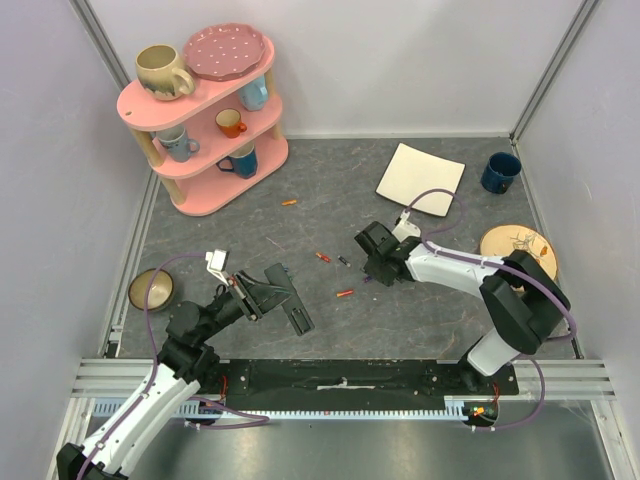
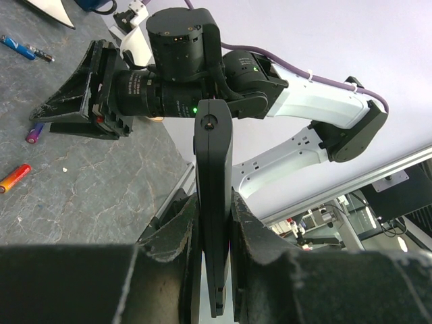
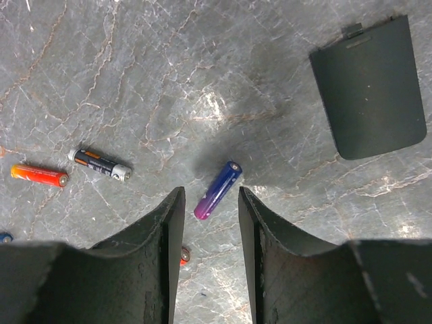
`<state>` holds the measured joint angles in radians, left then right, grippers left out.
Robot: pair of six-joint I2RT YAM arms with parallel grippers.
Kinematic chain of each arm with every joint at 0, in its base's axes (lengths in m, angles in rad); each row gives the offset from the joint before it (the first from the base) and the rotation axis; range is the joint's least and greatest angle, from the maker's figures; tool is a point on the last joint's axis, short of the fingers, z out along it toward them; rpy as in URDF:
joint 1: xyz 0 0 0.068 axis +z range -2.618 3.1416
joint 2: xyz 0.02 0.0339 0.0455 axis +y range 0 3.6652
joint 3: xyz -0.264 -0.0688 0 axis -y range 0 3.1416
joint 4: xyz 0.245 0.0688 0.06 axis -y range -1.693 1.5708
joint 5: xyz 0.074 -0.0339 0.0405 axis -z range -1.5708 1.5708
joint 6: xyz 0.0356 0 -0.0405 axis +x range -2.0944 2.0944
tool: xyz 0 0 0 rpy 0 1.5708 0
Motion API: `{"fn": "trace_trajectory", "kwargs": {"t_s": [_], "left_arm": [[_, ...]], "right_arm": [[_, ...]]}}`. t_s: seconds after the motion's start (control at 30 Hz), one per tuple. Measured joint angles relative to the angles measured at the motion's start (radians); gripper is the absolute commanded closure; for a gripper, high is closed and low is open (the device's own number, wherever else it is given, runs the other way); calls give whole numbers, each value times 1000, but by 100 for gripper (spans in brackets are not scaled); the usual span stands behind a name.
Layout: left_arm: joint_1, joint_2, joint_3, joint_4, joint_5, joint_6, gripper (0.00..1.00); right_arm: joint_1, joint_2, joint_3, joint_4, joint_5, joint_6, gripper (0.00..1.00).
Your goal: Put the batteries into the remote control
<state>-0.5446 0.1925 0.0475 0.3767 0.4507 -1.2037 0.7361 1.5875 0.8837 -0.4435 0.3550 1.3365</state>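
My left gripper point(image 2: 214, 199) is shut on the remote control point(image 2: 214, 155), a slim black bar held on edge above the table, seen in the top view as the remote control point(image 1: 300, 318) near the left gripper point(image 1: 278, 292). My right gripper point(image 3: 210, 194) hangs low over the table with its jaws part-way open. A blue-and-purple battery point(image 3: 217, 190) lies on the table between the fingertips, with a gap on each side. A black-and-orange battery point(image 3: 100, 164) and a red-orange battery point(image 3: 39, 175) lie to the left. A red battery point(image 3: 183, 255) peeks out beside the left finger.
The black battery cover point(image 3: 370, 88) lies flat, up and right of the jaws. Loose batteries lie mid-table point(image 1: 323, 257) and further back point(image 1: 289, 202). A pink shelf with mugs point(image 1: 205, 185), a white plate point(image 1: 420, 178), a blue mug point(image 1: 500, 172), a wooden disc point(image 1: 518, 248) and a bowl point(image 1: 152, 290) ring the table.
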Motion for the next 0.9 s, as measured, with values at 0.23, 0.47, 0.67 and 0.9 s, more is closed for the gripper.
{"fn": "trace_trajectory", "kwargs": {"t_s": [0.23,0.47,0.67,0.9], "left_arm": [[0,0,0,0,0,0,98],[0,0,0,0,0,0,98],[0,2,0,0,0,0,98],[0,4,0,0,0,0,98]], "right_arm": [[0,42,16,-5,8,10,58],[0,52,19,-10,14,18,67],[0,63,24,-8,21,13,90],[0,64,26,-5,22,-38,100]]}}
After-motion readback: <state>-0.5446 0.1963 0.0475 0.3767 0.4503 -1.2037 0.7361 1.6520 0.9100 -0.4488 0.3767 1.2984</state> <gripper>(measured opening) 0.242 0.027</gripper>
